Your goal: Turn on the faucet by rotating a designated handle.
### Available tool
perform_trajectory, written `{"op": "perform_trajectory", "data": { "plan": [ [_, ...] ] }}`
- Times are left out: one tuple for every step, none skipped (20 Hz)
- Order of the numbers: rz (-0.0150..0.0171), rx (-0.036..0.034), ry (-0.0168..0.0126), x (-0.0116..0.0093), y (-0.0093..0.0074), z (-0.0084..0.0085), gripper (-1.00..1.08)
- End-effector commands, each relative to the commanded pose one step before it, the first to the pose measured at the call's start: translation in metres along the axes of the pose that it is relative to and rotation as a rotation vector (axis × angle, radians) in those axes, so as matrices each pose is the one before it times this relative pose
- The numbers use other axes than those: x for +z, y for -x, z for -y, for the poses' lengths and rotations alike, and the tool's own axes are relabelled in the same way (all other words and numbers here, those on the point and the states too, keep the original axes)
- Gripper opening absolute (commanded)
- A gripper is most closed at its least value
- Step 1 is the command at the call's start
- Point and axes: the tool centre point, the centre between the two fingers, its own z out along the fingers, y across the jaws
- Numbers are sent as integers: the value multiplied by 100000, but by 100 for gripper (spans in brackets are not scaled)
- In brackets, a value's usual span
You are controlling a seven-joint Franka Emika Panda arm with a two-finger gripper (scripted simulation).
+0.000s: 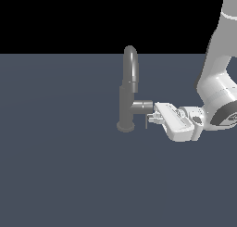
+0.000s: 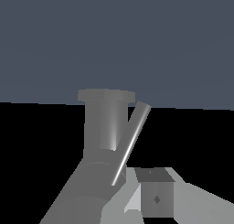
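Note:
The grey faucet (image 1: 127, 98) stands upright on its round base, its arched spout at the top and a short side stub (image 1: 142, 105) pointing to the exterior view's right. The handle (image 1: 146, 122), a thin rod, hangs down from the stub's end. My gripper (image 1: 151, 118) reaches in from the right, fingertips right beside the rod, apparently touching it. In the wrist view the handle (image 2: 131, 143) slants across the faucet body (image 2: 107, 127). One dark finger (image 2: 155, 198) sits just beside the rod's near end; the other finger is not clearly seen. Nothing is held.
A flat dark blue-grey floor (image 1: 69, 175) surrounds the faucet. My white arm (image 1: 217, 82) rises at the exterior view's right edge.

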Motion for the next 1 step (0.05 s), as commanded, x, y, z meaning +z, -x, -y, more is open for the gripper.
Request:
{"op": "perform_trajectory", "data": {
  "plan": [
    [-204, 3811, -119, 943, -2909, -462, -100]
  ]
}}
